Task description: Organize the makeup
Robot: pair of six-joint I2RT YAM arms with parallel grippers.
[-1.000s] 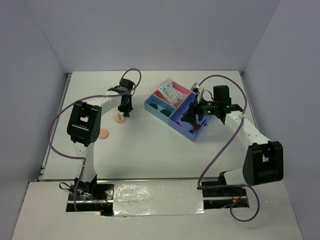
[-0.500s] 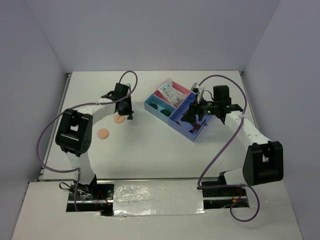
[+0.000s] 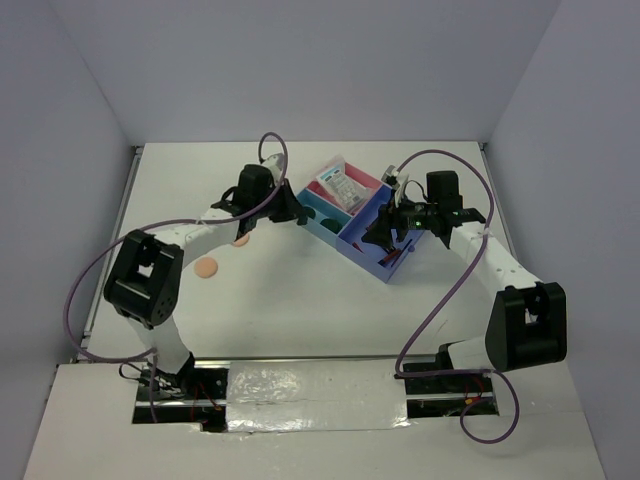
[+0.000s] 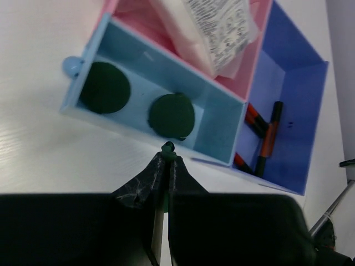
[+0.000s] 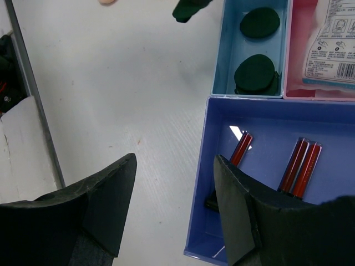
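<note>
Just past the tips of the left gripper [image 4: 167,158], two round, flat, dark green discs [image 4: 172,115] lie side by side in the light-blue compartment of a blue tray [image 4: 310,127]. Farther ahead of that gripper, in the pink compartment, sits a crinkly white packet [image 4: 222,27] with fine print. Ahead and to its right, in the deep blue compartment, thin red-and-black pencils [image 4: 269,138] lie loosely, some slanted against each other.

The left gripper is clenched on a third green disc [image 4: 167,147]. The disc is held edge-on, so only a dark green sliver shows at the tips and down the slot between the fingers. In the overhead view the left arm stretches forward and across toward the tray's near-left corner. Its gripper [image 3: 292,213] is raised over the white table [image 3: 300,300], just outside the light-blue compartment's wall.

Beside that arm, well apart from the tray, two peach discs rest on the table. One [image 3: 205,267] is in plain view and the other [image 3: 240,240] is partly hidden by the arm.

The right gripper [image 5: 175,160] hangs with its fingers spread wide and nothing between them. It is poised above the near rim of the deep blue compartment (the pencils lie directly below and just ahead of its right finger [image 5: 238,210]). The right arm is bent at the elbow, and its wrist is angled inward over the tray [image 3: 392,266].
</note>
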